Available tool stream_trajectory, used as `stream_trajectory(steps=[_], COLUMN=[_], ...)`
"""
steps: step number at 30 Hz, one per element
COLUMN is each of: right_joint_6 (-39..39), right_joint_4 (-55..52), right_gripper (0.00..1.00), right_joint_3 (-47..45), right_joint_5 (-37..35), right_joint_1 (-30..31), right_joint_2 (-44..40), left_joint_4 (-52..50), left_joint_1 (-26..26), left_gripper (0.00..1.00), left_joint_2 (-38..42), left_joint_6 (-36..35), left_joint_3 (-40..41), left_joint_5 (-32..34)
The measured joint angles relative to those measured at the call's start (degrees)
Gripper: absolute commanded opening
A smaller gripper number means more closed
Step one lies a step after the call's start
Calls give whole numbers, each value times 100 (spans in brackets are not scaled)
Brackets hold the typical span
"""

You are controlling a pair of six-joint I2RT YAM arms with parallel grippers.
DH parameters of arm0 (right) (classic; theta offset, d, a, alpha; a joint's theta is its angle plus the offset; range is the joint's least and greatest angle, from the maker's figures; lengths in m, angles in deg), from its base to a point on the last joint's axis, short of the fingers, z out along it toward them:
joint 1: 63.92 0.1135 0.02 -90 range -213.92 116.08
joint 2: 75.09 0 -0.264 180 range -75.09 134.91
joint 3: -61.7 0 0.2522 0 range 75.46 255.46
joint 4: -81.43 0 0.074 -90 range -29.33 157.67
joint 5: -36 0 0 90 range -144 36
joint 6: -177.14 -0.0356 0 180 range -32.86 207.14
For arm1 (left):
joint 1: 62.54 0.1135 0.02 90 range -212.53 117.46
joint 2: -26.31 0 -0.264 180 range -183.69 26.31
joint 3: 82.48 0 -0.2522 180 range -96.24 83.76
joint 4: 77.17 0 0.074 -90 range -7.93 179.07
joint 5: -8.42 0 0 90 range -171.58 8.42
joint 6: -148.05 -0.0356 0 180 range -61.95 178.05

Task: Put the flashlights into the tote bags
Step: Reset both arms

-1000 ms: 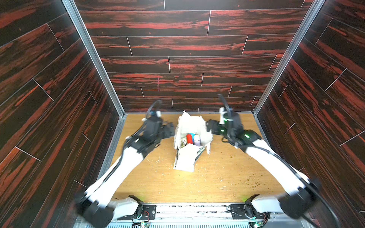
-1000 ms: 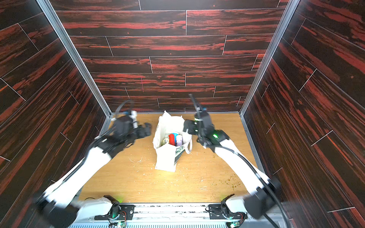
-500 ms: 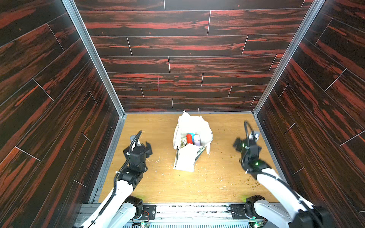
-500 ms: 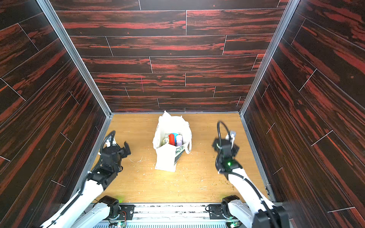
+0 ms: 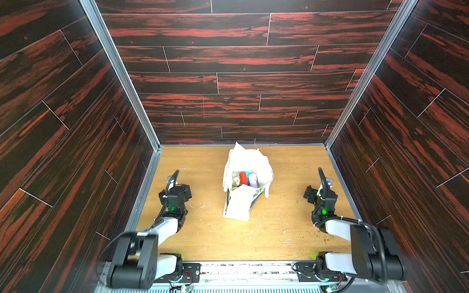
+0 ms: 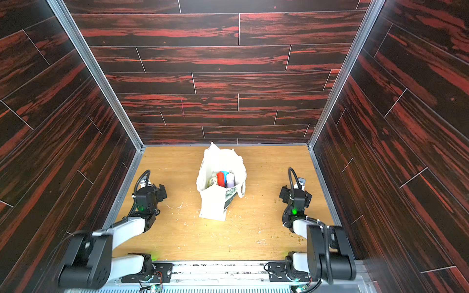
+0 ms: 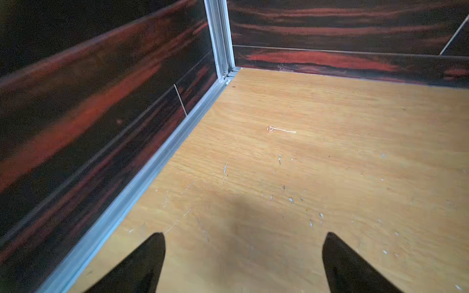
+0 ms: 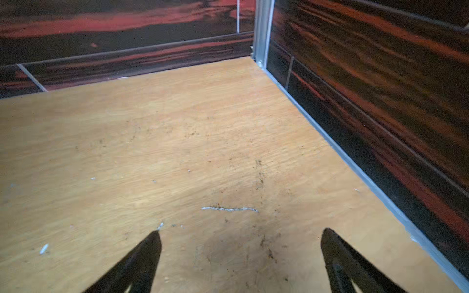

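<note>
The off-white tote bag (image 5: pixel 250 159) stands open in the middle of the wooden table in both top views, its near side folded down and a strip of dark print showing. Inside it lie several flashlights: a red one (image 5: pixel 243 178), a blue one (image 5: pixel 247 173), a lilac one (image 5: pixel 253 180) and a cream one (image 5: pixel 236 181); the same bag (image 6: pixel 219 159) and red flashlight (image 6: pixel 220 179) show again. My left gripper (image 7: pixel 245 237) hangs open over bare table near the left wall, well left of the bag. My right gripper (image 8: pixel 241 232) is open over bare table near the right wall. Neither holds anything.
Dark red wood-pattern walls with aluminium rails (image 5: pixel 142 200) close in the table on three sides. White flecks and dark crumbs (image 8: pixel 229 208) are scattered over the table (image 5: pixel 279 228). Both arm bases sit at the near edge.
Both arms have drawn back from the bag's two sides toward the near left and near right of the table. The bag and its contents have stayed put.
</note>
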Motion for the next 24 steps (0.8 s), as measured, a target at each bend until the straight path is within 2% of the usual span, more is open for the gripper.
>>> stream_trajectory(steps=[5,7,9,14,24], right_joint_6=[22,61,94,122,140], right_joint_4=[1318,1443,1412,1493,1491], right_gripper=[99,99,99,99,99], right_joint_3=[-81,-83,-11,98,98], right_joint_5=[750,973,1147,1366,1453], right_joint_1=[-247,-249,-245,-247,-247], right_joint_2=[748,876,914,916,916], left_joint_4=[1263,1215,942,1051,717], left_joint_1=[286,286,269,267,249], left_gripper=[99,99,99,99,99], left_joint_2=[-1150,-1351,-1335,-1316,-1261], left_joint_6=[28,42,52,63,66], left_joint_3=[68,4,-160,-284,-424], left_joint_5=[-791,-896,-894,-870,-872])
